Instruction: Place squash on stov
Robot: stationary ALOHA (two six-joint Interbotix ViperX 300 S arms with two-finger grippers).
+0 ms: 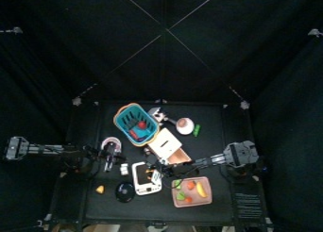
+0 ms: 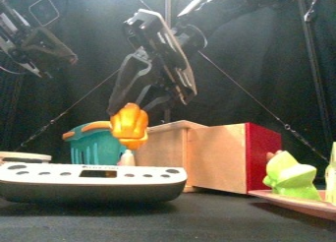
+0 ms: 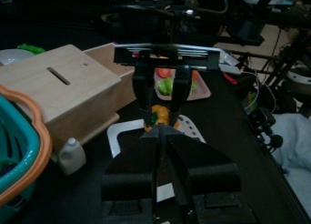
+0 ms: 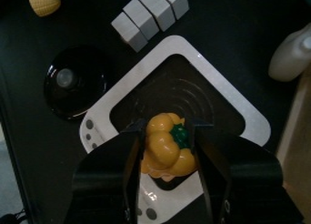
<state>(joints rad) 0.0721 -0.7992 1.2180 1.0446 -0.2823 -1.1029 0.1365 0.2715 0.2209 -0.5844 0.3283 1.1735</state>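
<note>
The squash [image 4: 165, 144] is yellow-orange with a green stem. My right gripper [image 4: 166, 157] is shut on it, one jaw against each side. It hangs a little above the stov [image 4: 243, 109], a white slab with a dark round burner, and from the front the squash [image 2: 129, 126] is in the air over the stov [image 2: 92, 182]. The top view shows the right arm reaching across the middle to the stov [image 1: 146, 182]. My left gripper [image 1: 111, 166] rests just left of it, shut and holding nothing, facing the squash [image 3: 155, 114].
A teal basket [image 1: 131, 123] and a wooden box [image 1: 172, 146] stand behind the stov. A pink tray [image 1: 192, 190] with green toy food lies to its right. A black round dish [image 4: 73, 77], grey cubes [image 4: 152, 11] and a white bottle [image 4: 292, 50] lie close by.
</note>
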